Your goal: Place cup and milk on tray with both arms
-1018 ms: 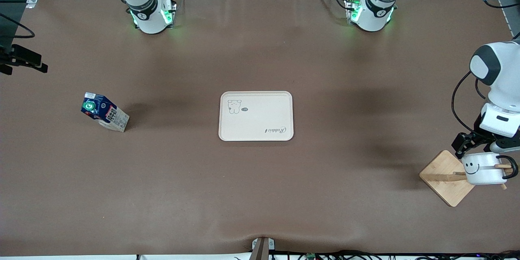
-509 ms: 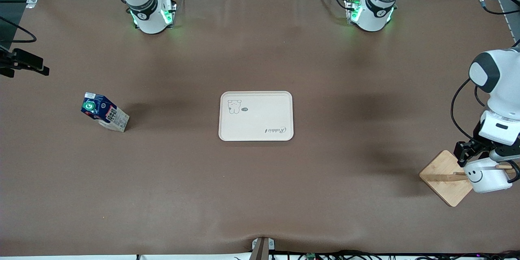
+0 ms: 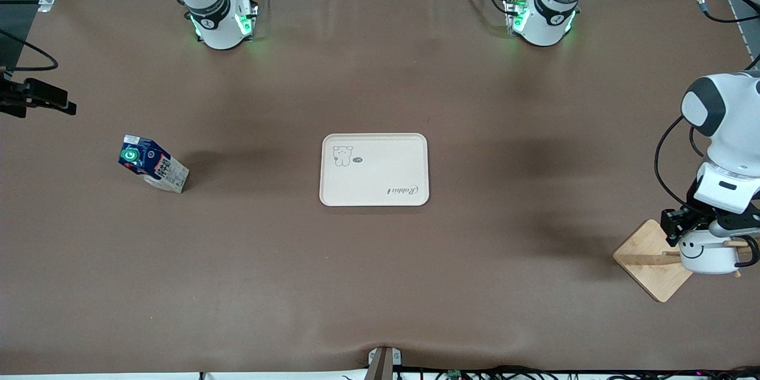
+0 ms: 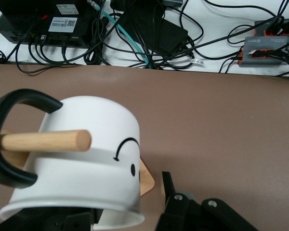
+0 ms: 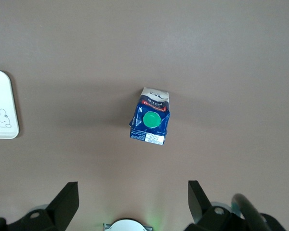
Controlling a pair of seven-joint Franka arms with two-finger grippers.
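The white smiley cup (image 3: pixel 706 251) hangs by its black handle on a wooden peg (image 4: pixel 43 141) of the stand at the left arm's end of the table. My left gripper (image 3: pixel 693 231) is right at the cup's rim (image 4: pixel 86 159). One finger (image 4: pixel 166 185) stands clear beside the wall and the other is inside the cup's mouth; it is open. The blue milk carton (image 3: pixel 153 164) with a green cap stands toward the right arm's end. My right gripper (image 3: pixel 41 100) is open, high over the table near the milk (image 5: pixel 150 122). The cream tray (image 3: pixel 374 190) lies mid-table.
The square wooden stand base (image 3: pixel 644 252) sits near the table's edge at the left arm's end. Cables and black boxes (image 4: pixel 62 24) lie off the table's edge by the cup. A corner of the tray (image 5: pixel 2 91) shows in the right wrist view.
The left gripper shifted slightly at the cup, which rocked on its peg and tilted back. The right gripper drifted a little toward the milk. Milk and tray have not moved.
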